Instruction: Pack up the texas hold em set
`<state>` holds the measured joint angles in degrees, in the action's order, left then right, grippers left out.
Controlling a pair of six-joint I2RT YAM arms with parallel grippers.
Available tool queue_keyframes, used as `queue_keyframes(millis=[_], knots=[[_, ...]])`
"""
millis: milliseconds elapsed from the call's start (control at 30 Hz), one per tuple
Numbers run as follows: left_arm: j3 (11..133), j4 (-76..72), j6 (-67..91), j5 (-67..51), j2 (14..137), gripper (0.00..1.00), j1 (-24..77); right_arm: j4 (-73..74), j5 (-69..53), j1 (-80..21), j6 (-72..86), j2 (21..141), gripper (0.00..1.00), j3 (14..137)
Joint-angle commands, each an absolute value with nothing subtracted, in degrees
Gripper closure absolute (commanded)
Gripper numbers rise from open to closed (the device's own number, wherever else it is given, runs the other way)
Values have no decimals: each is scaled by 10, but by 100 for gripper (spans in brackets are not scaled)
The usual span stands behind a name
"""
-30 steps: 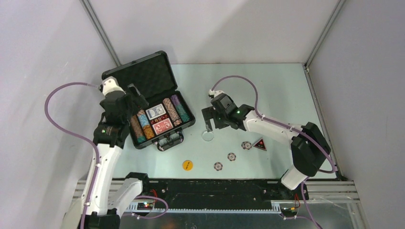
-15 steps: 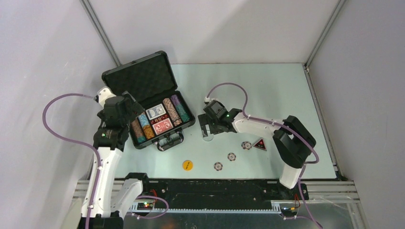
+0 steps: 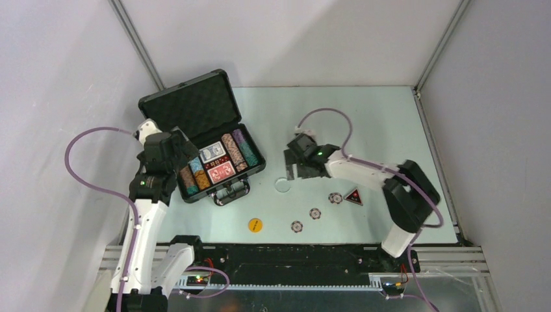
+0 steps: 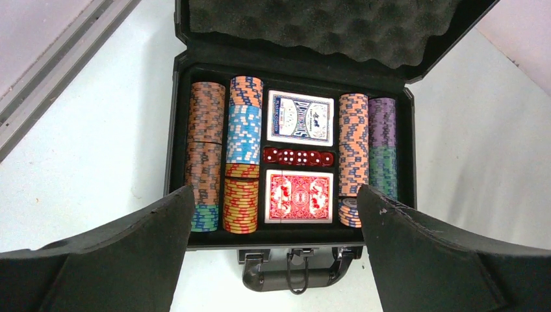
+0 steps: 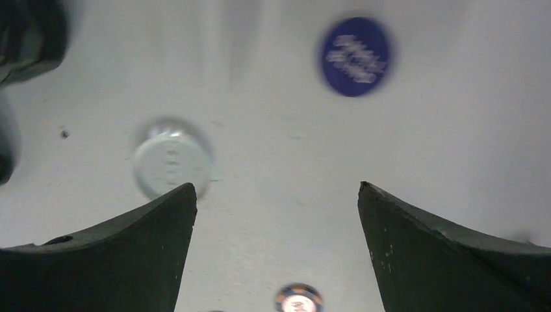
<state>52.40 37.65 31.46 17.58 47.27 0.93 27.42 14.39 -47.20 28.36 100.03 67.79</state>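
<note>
- One left gripper [image 4: 274,192], jaws spread wide with nothing between them, hanging over the left side of the case.
- One black case [image 3: 188,107] at the left rear of the table, lid up and showing its foam; its handle [image 4: 292,273] points towards the arms.
- Four rows of chips [image 4: 243,162] lie in the case, two on each side of the middle.
- Two decks sit in the middle: one blue deck [image 4: 300,117] behind, one red deck [image 4: 299,196] in front.
- One row of red dice [image 4: 299,156] lies between the decks; the number is hard to make out.
- One yellow disc [image 3: 255,225] lies on the table, in front of the case.
- One clear disc [image 3: 283,184] lies just right of the case.
- One right gripper [image 5: 276,188], jaws wide and holding nothing, hangs above the table near the clear disc.
- One blue disc [image 5: 355,56] shows blurred in the right wrist view; from above the gripper hides it.
- Four loose chips [image 3: 315,213] lie in a slanting line, the two rightmost overlapping.
- One black triangle [image 3: 353,196] with red markings lies just beside the rightmost chip.
</note>
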Motion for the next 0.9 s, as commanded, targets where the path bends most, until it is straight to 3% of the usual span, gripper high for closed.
queue_keyframes(millis=[0,233,367,867], knots=[[529,368,304,150,475,0,4,349,222,-401,336,871,3,619],[524,366,305,135,466,0,4,380,183,-232,431,649,1,455],[523,363,305,121,468,0,4,388,174,-180,455,586,1,397],[515,359,304,99,459,0,5,325,114,-150,461,671,7,366]])
